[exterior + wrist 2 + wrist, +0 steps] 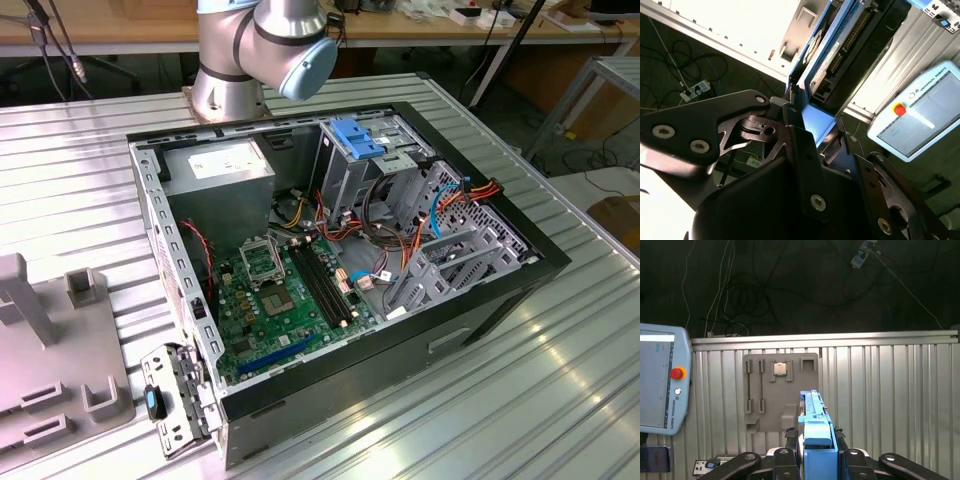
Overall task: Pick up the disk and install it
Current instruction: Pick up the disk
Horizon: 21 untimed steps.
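First wrist view, disk (814, 427) edge-on, gripped in the tool (817, 459)

Silver cylindrical arm joints (235, 70), pale blue end cap (308, 62), black angular hand (816, 442), silver screws (818, 202)

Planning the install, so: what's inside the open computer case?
A green motherboard, a grey power supply, loose cables and a drive cage topped by a blue carrier. The cage walls and cables cover the bays' insides. The jaws grip the disk.
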Each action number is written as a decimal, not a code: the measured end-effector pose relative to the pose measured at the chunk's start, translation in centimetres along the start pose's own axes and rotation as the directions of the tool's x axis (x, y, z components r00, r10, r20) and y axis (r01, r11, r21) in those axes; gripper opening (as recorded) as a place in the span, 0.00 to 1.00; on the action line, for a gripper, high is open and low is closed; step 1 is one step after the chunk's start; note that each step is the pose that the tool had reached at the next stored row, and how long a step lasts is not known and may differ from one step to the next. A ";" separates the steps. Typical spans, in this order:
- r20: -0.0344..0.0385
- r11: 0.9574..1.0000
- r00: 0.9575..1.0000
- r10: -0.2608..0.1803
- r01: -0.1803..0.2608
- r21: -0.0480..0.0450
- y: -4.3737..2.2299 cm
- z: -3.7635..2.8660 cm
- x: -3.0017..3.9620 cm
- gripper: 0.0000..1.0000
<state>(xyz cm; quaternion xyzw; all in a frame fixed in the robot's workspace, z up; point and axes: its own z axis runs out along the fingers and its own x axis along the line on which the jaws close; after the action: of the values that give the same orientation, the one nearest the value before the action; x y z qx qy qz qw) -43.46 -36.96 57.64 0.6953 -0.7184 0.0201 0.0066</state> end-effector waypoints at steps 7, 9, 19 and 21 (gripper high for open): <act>0.000 1.000 1.000 0.000 0.000 0.000 -1.10 0.02 -0.04 0.37; 0.000 1.000 1.000 0.000 0.000 0.000 -1.45 0.02 -0.05 0.37; 0.000 1.000 1.000 0.000 0.000 0.000 -4.56 0.09 -0.15 0.37; 0.000 1.000 1.000 0.000 0.000 0.000 -4.81 0.09 -0.16 0.37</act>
<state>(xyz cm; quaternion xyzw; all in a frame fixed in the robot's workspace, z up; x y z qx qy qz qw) -38.64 -36.96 57.64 0.6952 -0.7185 0.0201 0.0066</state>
